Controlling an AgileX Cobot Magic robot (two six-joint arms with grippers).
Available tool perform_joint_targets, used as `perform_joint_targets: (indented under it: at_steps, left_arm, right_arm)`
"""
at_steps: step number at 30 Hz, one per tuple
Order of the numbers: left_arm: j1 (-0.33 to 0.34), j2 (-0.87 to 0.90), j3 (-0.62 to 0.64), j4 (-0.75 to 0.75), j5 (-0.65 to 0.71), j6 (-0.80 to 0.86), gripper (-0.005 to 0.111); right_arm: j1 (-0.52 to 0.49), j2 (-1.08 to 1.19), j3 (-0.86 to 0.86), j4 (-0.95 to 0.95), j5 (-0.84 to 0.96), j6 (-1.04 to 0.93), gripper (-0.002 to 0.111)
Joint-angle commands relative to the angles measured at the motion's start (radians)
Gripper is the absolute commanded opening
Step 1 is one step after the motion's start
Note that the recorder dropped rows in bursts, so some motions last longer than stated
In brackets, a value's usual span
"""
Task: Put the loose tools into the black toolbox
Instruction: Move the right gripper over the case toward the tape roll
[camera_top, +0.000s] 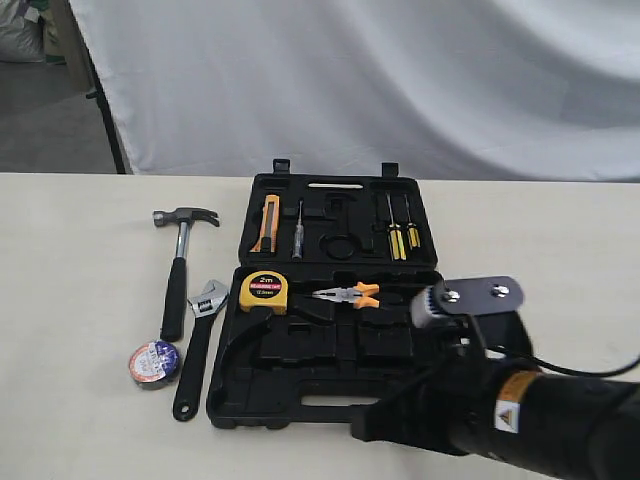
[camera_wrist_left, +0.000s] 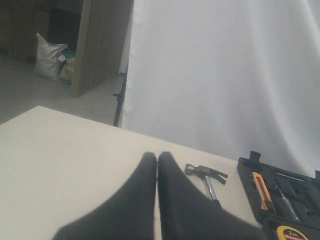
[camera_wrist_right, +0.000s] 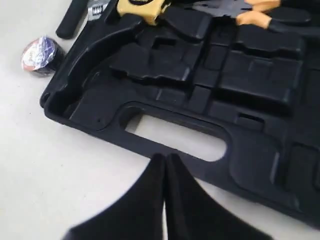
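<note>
The black toolbox (camera_top: 330, 350) lies open on the table, both halves flat. To its left lie the claw hammer (camera_top: 178, 262), the adjustable wrench (camera_top: 197, 345) and the small tape roll (camera_top: 154, 362). My right gripper (camera_wrist_right: 165, 158) is shut and empty, hovering just off the front edge of the toolbox (camera_wrist_right: 250, 75) by its slot handle; it shows at the bottom right of the exterior view (camera_top: 360, 427). The tape roll (camera_wrist_right: 40, 55) and the wrench handle (camera_wrist_right: 72, 20) show beside the case. My left gripper (camera_wrist_left: 157, 156) is shut and empty, held above the table short of the hammer (camera_wrist_left: 206, 175).
A yellow tape measure (camera_top: 263, 291) and orange-handled pliers (camera_top: 347, 294) sit in the near half. The far half holds an orange knife (camera_top: 267, 222) and screwdrivers (camera_top: 398, 236). A white backdrop (camera_top: 400, 80) hangs behind the table.
</note>
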Motion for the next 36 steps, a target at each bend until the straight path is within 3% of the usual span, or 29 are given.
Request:
perform_joint_targets:
  at_steps: [1, 12, 21, 36]
  left_arm:
    - [0.025, -0.003, -0.003, 0.004, -0.007, -0.005, 0.001]
    - [0.025, -0.003, -0.003, 0.004, -0.007, -0.005, 0.001]
    - [0.025, -0.003, -0.003, 0.004, -0.007, -0.005, 0.001]
    - [0.025, -0.003, -0.003, 0.004, -0.007, -0.005, 0.001]
  right_arm:
    - [0.026, 0.131, -0.167, -0.004, 0.164, -0.070, 0.000]
    - [0.037, 0.279, -0.499, -0.141, 0.392, -0.087, 0.000]
    - [0.096, 0.345, -0.656, -0.212, 0.417, -0.094, 0.000]
    - [0.096, 0.364, -0.701, -0.380, 0.385, -0.112, 0.000]
